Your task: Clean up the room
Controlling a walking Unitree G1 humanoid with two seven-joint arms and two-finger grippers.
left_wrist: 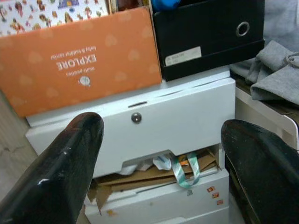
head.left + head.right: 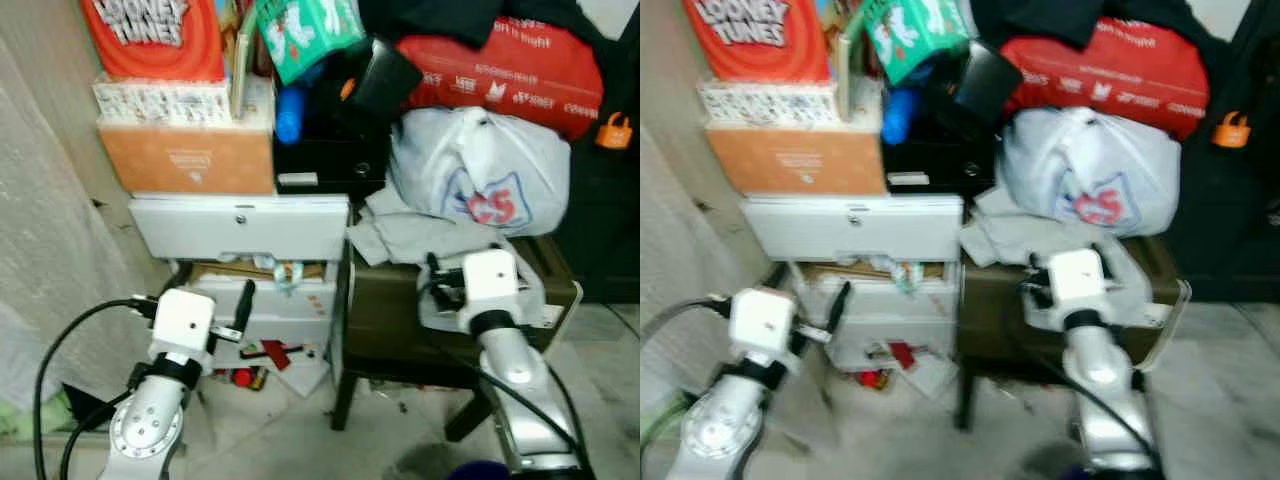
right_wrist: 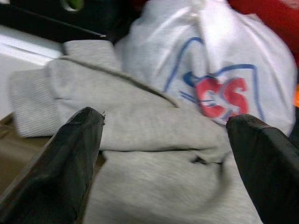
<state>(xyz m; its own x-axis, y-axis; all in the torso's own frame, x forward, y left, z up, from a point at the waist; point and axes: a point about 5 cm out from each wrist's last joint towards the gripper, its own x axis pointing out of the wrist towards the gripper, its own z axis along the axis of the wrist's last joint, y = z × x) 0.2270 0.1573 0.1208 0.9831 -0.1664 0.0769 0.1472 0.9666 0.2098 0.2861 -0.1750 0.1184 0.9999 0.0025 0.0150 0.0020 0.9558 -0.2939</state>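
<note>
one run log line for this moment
left end effector: open, facing white drawer unit | right end effector: open, over grey garment | white plastic bag behind garment

We see a dark brown table [image 2: 380, 300] carrying a grey garment [image 2: 410, 238] and a white plastic bag [image 2: 480, 170], beside white drawers [image 2: 240, 228] bearing an orange box [image 2: 185, 158].

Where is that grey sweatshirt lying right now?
The grey sweatshirt lies on the dark brown table on the robot's right, just below the white plastic bag and right of the white drawer unit.
</note>
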